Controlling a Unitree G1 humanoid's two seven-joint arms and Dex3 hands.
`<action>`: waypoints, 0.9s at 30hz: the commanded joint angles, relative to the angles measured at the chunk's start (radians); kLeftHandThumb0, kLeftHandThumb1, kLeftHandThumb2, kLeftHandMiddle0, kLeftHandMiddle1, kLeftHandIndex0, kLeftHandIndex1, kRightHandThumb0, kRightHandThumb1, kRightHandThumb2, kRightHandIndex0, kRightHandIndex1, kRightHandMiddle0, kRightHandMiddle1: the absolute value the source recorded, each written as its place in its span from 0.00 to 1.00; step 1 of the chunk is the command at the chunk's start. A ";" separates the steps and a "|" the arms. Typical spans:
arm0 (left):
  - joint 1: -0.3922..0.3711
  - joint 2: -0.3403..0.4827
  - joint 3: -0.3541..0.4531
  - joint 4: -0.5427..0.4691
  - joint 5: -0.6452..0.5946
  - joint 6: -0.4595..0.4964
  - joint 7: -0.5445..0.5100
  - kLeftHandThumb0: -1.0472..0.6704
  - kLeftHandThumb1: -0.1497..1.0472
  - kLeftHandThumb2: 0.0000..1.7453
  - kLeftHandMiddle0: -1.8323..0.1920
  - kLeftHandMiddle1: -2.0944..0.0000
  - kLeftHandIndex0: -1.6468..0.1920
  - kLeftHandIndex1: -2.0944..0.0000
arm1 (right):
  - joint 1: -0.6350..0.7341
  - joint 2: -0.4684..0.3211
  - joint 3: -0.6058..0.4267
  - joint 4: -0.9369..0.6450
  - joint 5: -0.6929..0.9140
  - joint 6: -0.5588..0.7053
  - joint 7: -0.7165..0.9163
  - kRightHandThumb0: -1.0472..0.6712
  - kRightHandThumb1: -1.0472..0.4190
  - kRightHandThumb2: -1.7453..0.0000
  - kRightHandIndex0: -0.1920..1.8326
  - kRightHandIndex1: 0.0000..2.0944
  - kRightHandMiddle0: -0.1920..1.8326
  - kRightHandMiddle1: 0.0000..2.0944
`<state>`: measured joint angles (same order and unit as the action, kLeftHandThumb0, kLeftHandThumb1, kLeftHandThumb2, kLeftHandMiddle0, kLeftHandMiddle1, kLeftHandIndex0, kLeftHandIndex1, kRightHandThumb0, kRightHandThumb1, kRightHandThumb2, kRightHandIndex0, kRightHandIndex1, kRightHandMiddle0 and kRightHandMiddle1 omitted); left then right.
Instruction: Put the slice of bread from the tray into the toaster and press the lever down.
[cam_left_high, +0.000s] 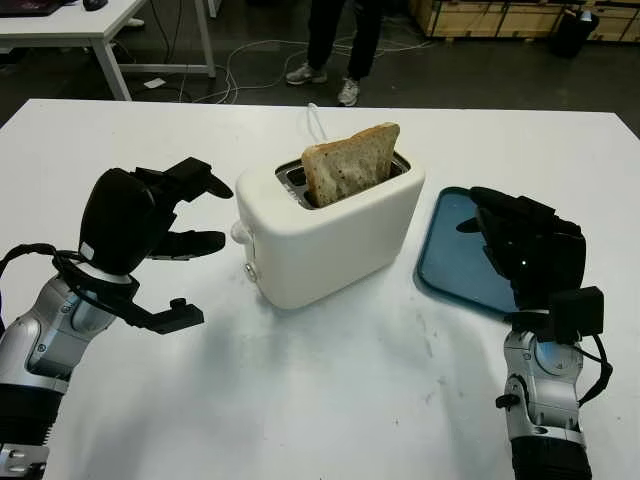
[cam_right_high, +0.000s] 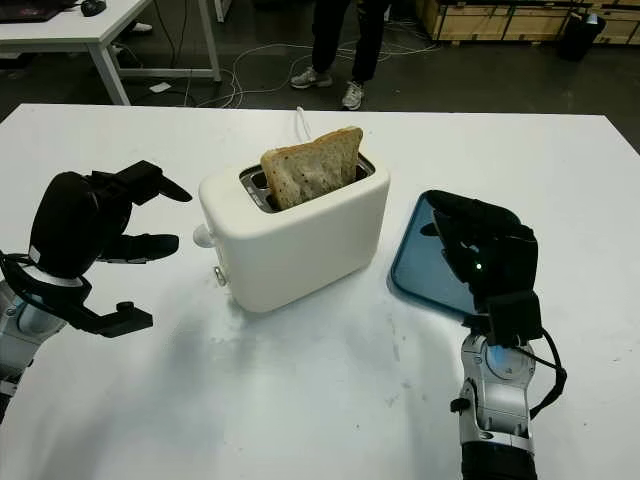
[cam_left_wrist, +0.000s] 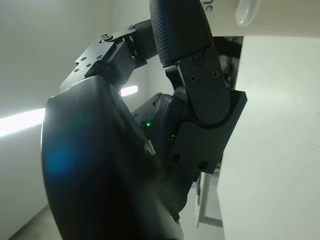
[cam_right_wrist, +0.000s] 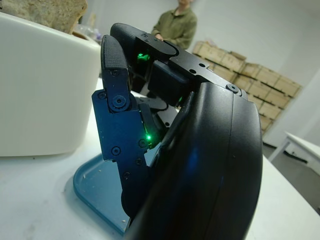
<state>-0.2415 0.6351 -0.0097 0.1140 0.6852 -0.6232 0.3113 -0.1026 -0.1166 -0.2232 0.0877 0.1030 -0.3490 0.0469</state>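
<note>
Light: bright, even, from overhead.
Shadows: soft, short, under the toaster (cam_left_high: 330, 225) on the table (cam_left_high: 330, 400).
Glare: pale sheen on the tray (cam_left_high: 455, 250).
Focus: wrist views sharp close up.

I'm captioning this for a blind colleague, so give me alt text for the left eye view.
A slice of bread stands tall in a slot of a white toaster at the middle of a white table. The left hand hangs beside the toaster's lever end; the right hand, holding nothing, is over a blue tray.
</note>
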 joint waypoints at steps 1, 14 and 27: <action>-0.013 0.019 0.003 -0.010 -0.009 -0.001 -0.025 0.00 0.86 0.50 0.28 0.17 0.60 0.47 | 0.006 -0.004 -0.003 -0.007 0.004 0.006 -0.004 0.35 0.09 0.91 0.46 0.61 0.67 0.00; -0.005 0.017 -0.003 -0.020 -0.027 -0.007 -0.109 0.00 0.84 0.46 0.29 0.17 0.52 0.53 | 0.007 -0.005 -0.003 -0.008 0.000 0.007 -0.007 0.35 0.09 0.91 0.47 0.59 0.67 0.00; -0.005 0.006 -0.026 0.018 -0.038 -0.036 -0.136 0.00 0.84 0.45 0.30 0.17 0.50 0.58 | 0.007 -0.003 -0.004 -0.012 0.003 0.013 -0.008 0.35 0.09 0.91 0.47 0.59 0.67 0.00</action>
<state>-0.2414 0.6432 -0.0255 0.1230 0.6540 -0.6490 0.1784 -0.1020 -0.1166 -0.2233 0.0876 0.1030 -0.3484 0.0460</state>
